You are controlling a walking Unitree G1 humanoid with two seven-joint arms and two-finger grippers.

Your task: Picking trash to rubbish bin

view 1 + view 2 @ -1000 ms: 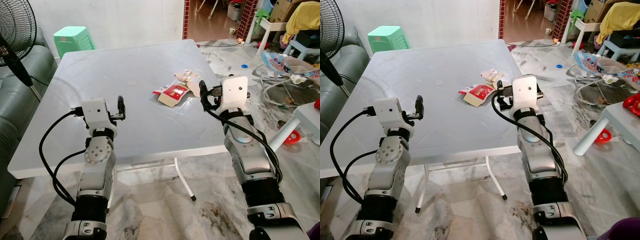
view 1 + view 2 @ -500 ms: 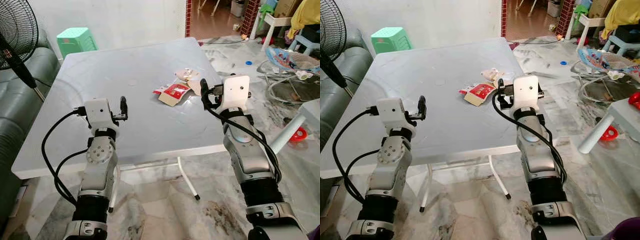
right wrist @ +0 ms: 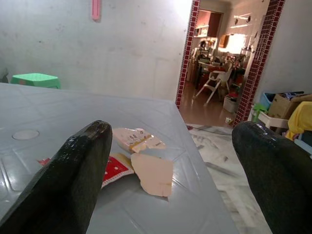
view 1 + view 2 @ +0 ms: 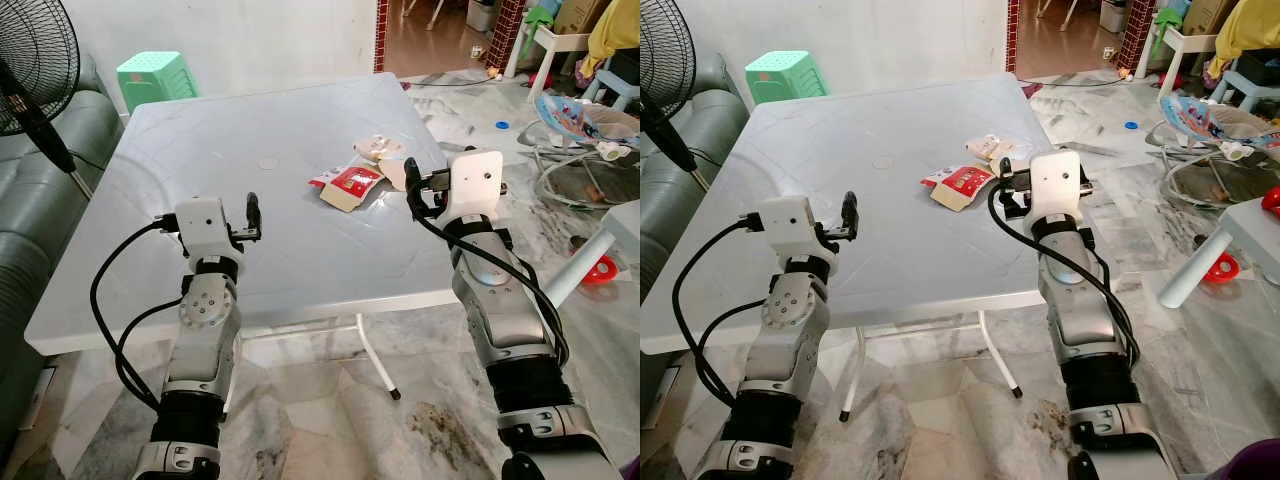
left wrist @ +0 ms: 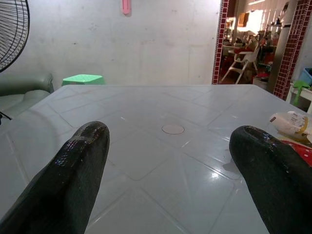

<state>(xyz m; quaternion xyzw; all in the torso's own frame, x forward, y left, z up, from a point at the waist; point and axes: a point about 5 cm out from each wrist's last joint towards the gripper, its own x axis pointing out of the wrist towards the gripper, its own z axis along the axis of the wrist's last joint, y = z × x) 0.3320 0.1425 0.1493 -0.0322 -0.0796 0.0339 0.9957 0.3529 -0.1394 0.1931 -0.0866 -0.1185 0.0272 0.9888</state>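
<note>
Left eye view: grey table (image 4: 200, 150) ahead, with a green stool (image 4: 152, 75) beyond its far left corner, partly hidden. Left gripper (image 5: 168, 161) hovers over the near left side, fingers spread, nothing held. Right gripper (image 3: 165, 161) gapes empty at the right edge, just short of the trash: red wrapper (image 4: 347, 186), tan scrap (image 3: 152, 174), pale packet (image 3: 134, 138), print unreadable.

Silver arms, white wrist boxes, black cables

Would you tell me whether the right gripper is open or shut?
Open: the right gripper has its two black fingers set wide apart, nothing between them.
</note>
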